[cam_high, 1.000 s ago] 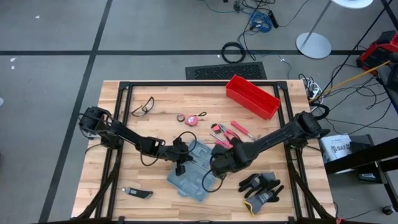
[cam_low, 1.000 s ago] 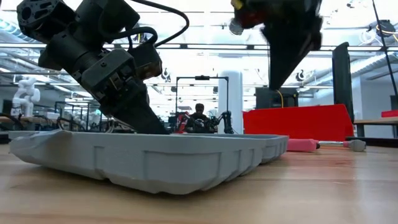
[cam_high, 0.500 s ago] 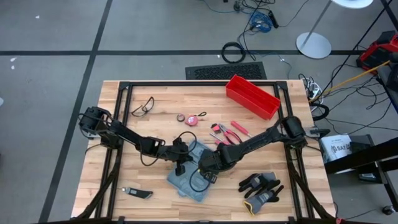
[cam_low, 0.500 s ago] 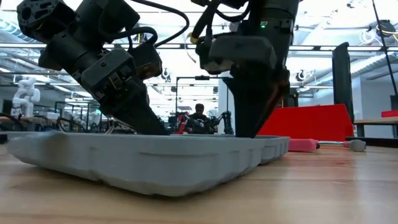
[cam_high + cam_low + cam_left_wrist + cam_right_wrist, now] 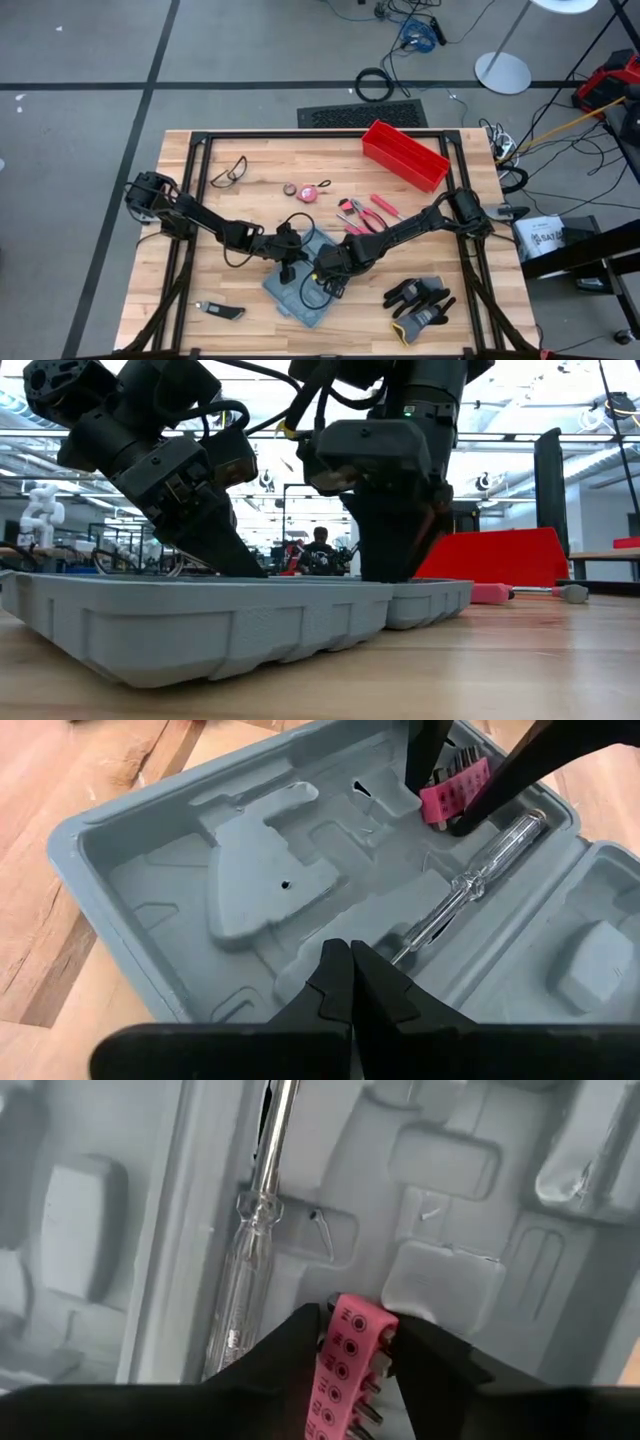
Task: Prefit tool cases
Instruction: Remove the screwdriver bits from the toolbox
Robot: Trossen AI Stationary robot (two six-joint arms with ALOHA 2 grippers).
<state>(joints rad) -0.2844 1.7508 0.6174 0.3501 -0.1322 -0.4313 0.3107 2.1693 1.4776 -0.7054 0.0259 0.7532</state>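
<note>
The grey-blue tool case (image 5: 297,296) lies open on the wooden table, its moulded inside up. A clear-handled screwdriver (image 5: 480,875) lies in one slot, and a pink bit holder (image 5: 350,1365) sits beside it. My left gripper (image 5: 350,958) is shut, its tips down on the case's inside near the hinge line. My right gripper (image 5: 358,1322) is open. It reaches down into the case with one finger on each side of the pink bit holder. My left gripper sets its shut fingertips (image 5: 340,970) on the case's moulded inside (image 5: 300,960), beside the screwdriver's shaft, slanting down from the table's left. The case rests flat on the table. My right gripper stands close against the bit holder's two sides; I cannot tell whether it touches them.
A red bin (image 5: 405,155) stands at the far right. Pink-handled pliers (image 5: 365,212) lie beyond the case. Black gloves (image 5: 420,300) are at the near right. Safety glasses (image 5: 230,172), a small tape measure (image 5: 305,190) and a utility knife (image 5: 222,311) lie to the left.
My right gripper has moved down and toward the table's left, into the open case, and has opened around the pink bit holder. The case has shifted a little toward the left and now lies flatter on the table.
</note>
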